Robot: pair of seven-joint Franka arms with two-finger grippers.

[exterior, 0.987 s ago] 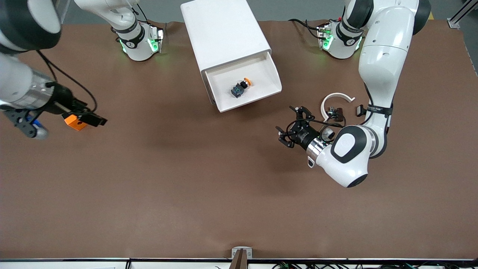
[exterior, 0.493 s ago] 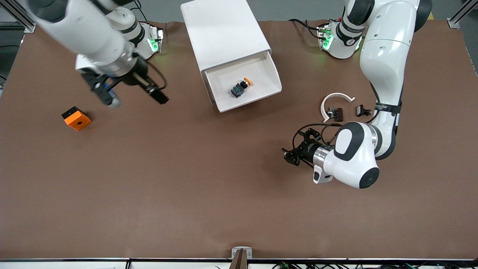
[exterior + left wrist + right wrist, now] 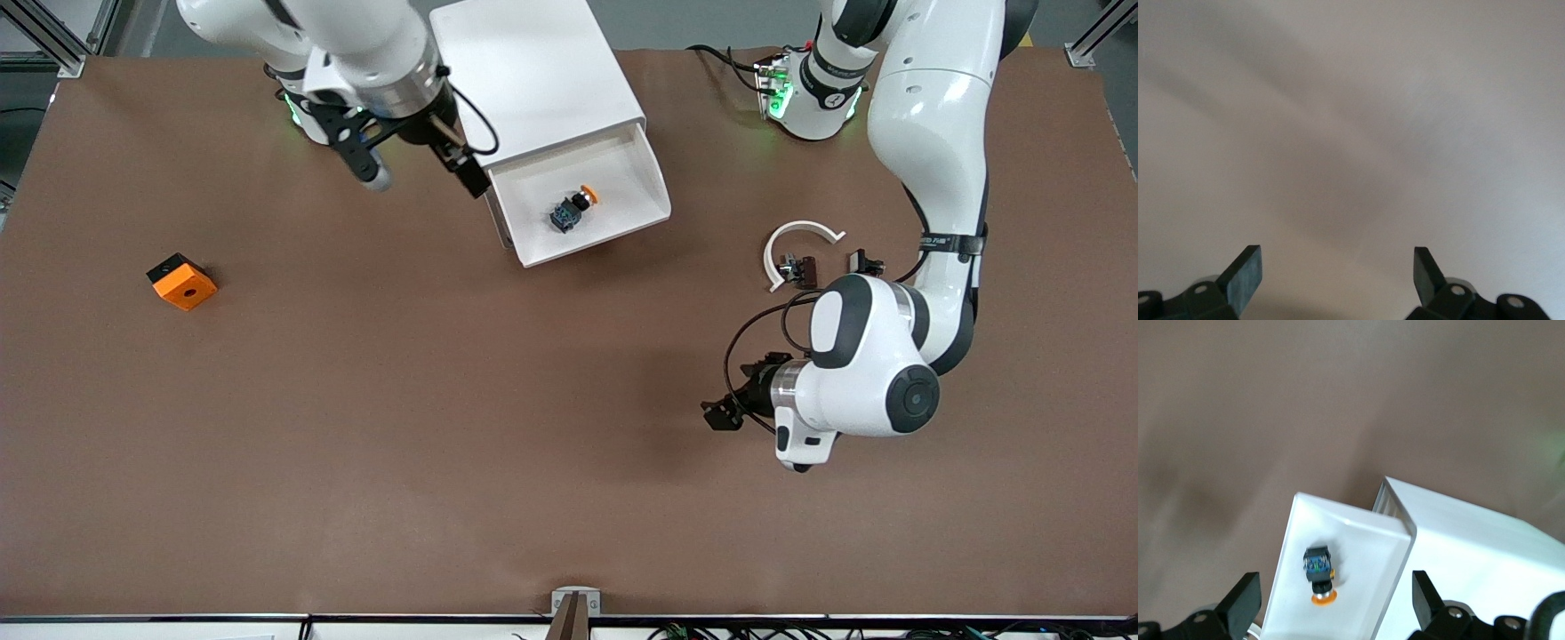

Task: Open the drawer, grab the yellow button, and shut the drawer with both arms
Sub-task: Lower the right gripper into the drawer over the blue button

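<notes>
One button [image 3: 573,209] lies in the open drawer [image 3: 653,182]; both the left gripper [image 3: 1337,273] and right gripper [image 3: 1336,600] gape, empty.

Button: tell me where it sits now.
The button lies in the open drawer pulled out of the white cabinet, with the right gripper beside that drawer.

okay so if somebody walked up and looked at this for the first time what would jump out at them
Most likely the white cabinet between the arm bases, its drawer pulled open with the orange-capped button lying inside. The right gripper hangs open beside the drawer's corner, while the left gripper, also open, is over bare table toward the left arm's end. A lone orange block sits toward the right arm's end.
</notes>
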